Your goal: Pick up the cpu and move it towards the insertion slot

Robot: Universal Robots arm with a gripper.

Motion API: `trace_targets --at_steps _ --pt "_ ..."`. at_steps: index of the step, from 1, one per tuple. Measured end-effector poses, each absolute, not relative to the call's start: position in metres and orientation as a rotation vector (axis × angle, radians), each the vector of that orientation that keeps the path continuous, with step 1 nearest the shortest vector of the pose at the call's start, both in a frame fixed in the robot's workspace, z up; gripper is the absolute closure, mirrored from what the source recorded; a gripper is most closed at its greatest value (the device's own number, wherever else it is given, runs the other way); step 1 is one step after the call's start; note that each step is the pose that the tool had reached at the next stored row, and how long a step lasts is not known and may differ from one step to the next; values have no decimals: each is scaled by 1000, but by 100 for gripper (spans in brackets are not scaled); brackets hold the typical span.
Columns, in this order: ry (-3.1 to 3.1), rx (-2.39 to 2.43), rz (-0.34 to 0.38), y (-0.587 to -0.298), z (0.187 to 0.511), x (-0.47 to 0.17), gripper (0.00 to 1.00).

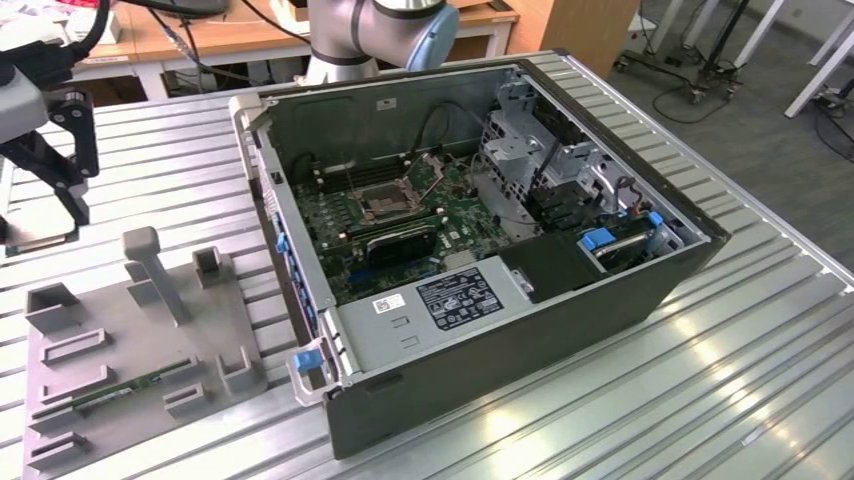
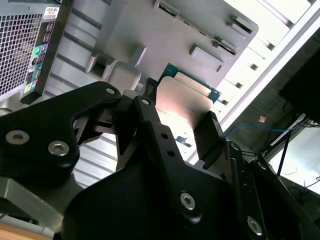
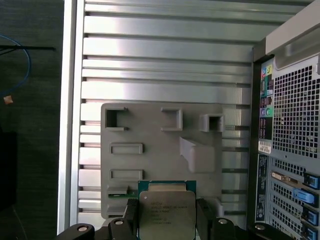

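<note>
gripper (image 3: 167, 219): closed on the cpu (image 3: 166, 207), one finger (image 3: 131, 216) on each of two opposite edges.
arm pose: gripper (image 1: 40, 222) points down over the tabletop (image 1: 174, 140), at the exterior view's left edge.
cpu: flat between the fingers, silvery top towards the first wrist view's camera.
grey fixture plate (image 3: 150, 131): below the gripper, cpu over it.
insertion slot (image 1: 387, 203): well apart from the gripper, inside the open computer case (image 1: 561, 290), towards the exterior view's right.

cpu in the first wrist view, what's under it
The grey tray on the table shows beneath the cpu, which the gripper clamps; what lies straight below it is covered.
</note>
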State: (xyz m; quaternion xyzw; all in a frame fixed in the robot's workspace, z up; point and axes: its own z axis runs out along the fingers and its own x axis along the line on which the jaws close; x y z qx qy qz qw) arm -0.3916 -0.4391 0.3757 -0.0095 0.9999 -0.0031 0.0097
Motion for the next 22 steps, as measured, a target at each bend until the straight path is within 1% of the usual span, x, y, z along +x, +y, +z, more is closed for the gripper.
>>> trace_targets --at_steps 22 --pt "3122 -29 -10 -439 376 -380 46"
